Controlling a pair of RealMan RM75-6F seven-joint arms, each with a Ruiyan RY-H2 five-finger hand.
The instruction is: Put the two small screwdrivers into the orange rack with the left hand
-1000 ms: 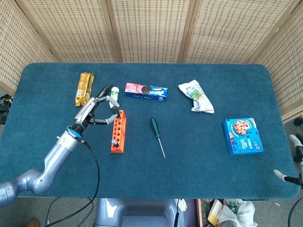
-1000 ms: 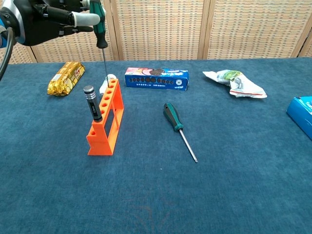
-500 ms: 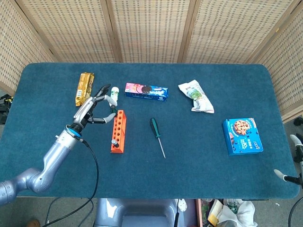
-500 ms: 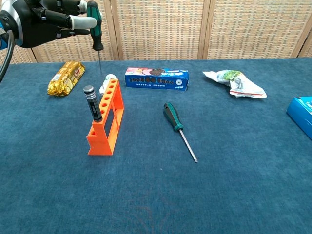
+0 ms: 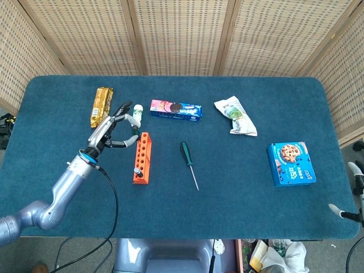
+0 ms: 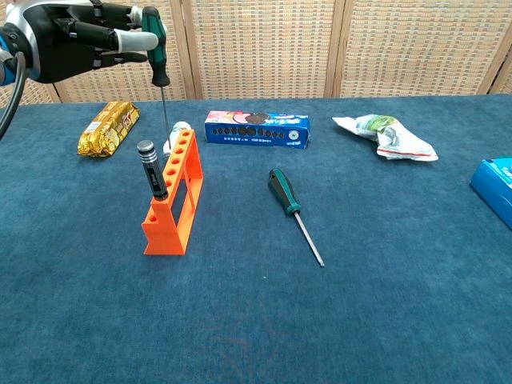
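Small screwdriver [image 6: 159,64] sitting slightly lower than half second ago, shaft hanging upright over far end of orange rack [image 6: 173,194], tip not yet in hole. Left hand [image 6: 76,38] pinching its green handle, other fingers spread. Black-handled screwdriver [image 6: 150,169] standing in rack's near end. Larger green screwdriver [image 6: 292,210] lying on worktop [image 6: 336,312] right of rack. Right hand showing only at head view's right edge [image 5: 352,190], state unclear.

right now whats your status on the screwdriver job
Left hand holds a small green screwdriver upright over orange rack. Second green screwdriver lying on table. Black driver already in rack. Right hand at edge of view.
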